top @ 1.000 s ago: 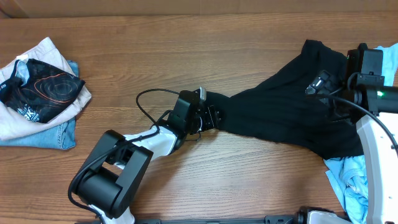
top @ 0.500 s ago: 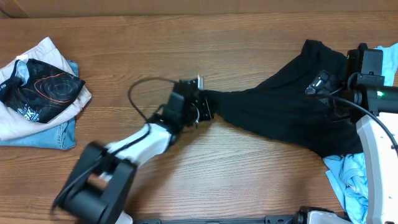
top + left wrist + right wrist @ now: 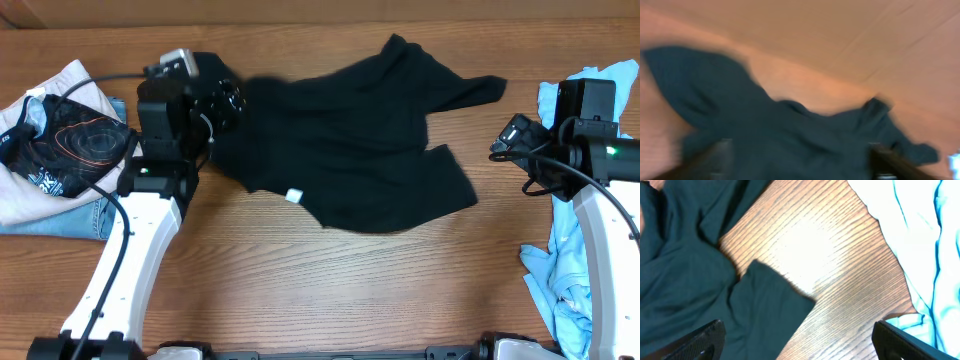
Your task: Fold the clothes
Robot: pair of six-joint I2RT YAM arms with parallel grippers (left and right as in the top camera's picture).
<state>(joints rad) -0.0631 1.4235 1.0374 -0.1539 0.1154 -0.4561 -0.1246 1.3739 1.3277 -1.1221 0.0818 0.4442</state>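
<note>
T-shirt dragged left; left claw at its left edge, open; right claw spread, apart.

My left arm stretched forward on my left side, wrist turned so that my left gripper faced right. Its jaws were wide open. My right arm stood upright on the right side, my right gripper facing left, its fingers spread wide and holding nothing.

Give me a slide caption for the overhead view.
Black T-shirt spread on wooden table; left gripper at its edge, right gripper apart.
</note>
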